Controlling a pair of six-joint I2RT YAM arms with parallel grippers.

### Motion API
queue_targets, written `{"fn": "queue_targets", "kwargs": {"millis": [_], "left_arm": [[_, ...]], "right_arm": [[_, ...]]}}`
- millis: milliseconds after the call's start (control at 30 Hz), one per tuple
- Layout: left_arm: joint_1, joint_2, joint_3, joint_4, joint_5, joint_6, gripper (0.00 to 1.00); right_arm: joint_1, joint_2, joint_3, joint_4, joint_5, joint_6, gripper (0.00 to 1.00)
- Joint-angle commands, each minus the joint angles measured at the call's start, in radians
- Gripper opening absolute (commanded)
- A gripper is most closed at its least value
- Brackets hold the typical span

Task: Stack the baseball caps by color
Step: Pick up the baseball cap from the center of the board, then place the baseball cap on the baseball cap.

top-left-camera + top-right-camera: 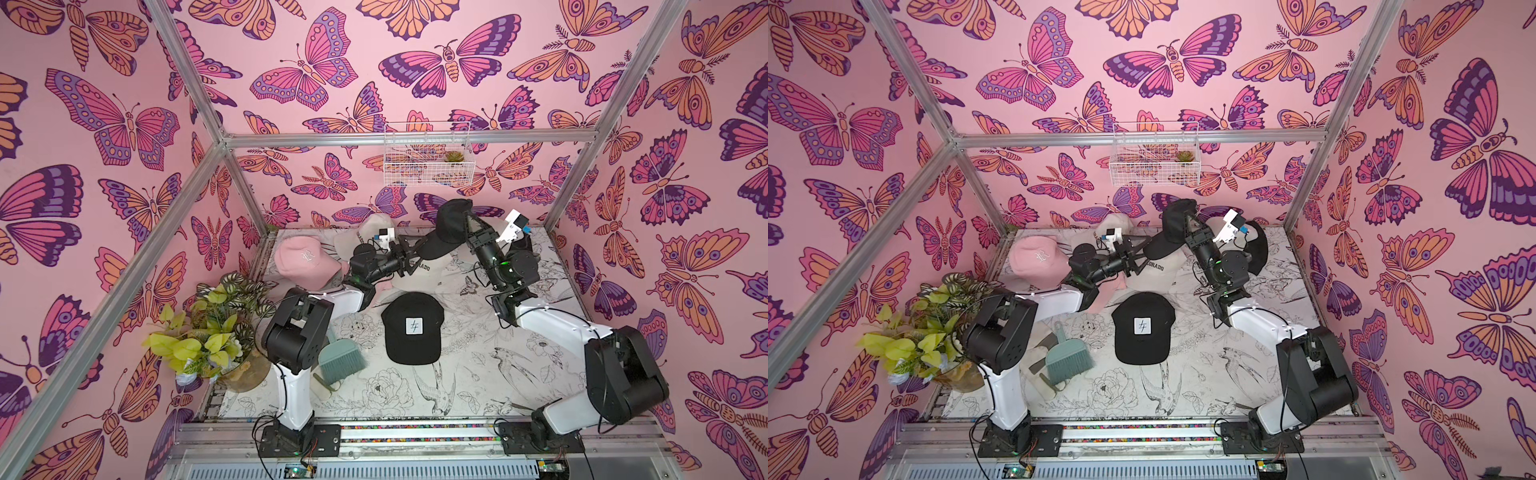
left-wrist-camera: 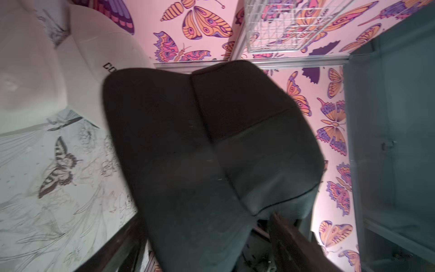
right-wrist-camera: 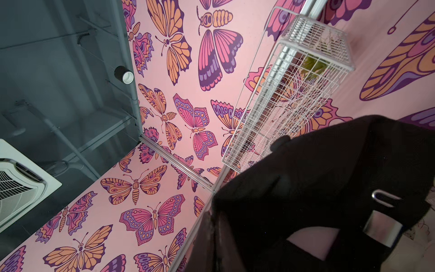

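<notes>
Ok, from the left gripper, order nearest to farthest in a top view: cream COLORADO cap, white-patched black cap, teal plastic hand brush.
1. Cream COLORADO cap, right by the left gripper.
2. White-patched black cap, mid-table.
3. Teal plastic hand brush, front left.

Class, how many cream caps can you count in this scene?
2. The back cream cap lies by the rear wall; the middle cream cap lies mid-table, partly below the lifted black cap. More may be hidden.

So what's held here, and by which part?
The right gripper holds the raised black cap by its crown, near the back strap; left gripper open at its brim.
</notes>
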Motion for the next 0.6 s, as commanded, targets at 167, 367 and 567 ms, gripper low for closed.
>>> {"fn": "queue_targets", "kwargs": {"millis": [167, 367, 567], "left_arm": [[0.042, 0.05, 0.063, 0.118, 0.047, -0.003, 0.42], [0.066, 0.047, 0.073, 0.131, 0.087, 0.02, 0.13], [0.124, -0.016, 0.028, 0.065, 0.19, 0.122, 0.0]], "right_arm": [[0.003, -0.013, -0.098, 0.075, -0.088, 0.019, 0.0], [0.003, -0.001, -0.123, 0.074, -0.216, -0.001, 0.01], [-0.112, -0.036, -0.173, -0.093, -0.356, 0.018, 0.99]]}}
